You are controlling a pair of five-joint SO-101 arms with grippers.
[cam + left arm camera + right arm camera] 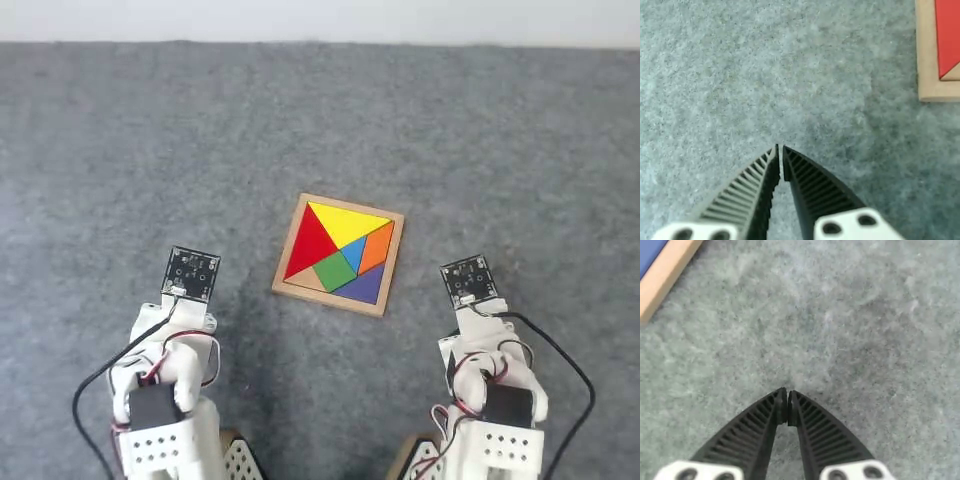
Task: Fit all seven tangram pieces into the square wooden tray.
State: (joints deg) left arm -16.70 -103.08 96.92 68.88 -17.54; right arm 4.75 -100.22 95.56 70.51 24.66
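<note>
The square wooden tray (287, 284) lies at the middle of the grey carpet, holding several coloured tangram pieces fitted flat: a red triangle (308, 243), a yellow triangle (348, 224), an orange piece (376, 248), a green square (334, 270) and a blue-violet triangle (364, 286). My left gripper (780, 148) is shut with nothing in it, low over bare carpet beside the tray's rim (930, 60) and the red triangle (947, 35). My right gripper (788, 392) is also shut on nothing, over carpet off the tray's other side, with the rim (665, 275) and the blue-violet triangle (650, 250) at a corner.
The left arm (165, 380) and the right arm (490, 385) stand folded back at the near edge of the carpet, either side of the tray. Grey carpet spreads all around, up to a pale wall strip (320, 20) at the far edge.
</note>
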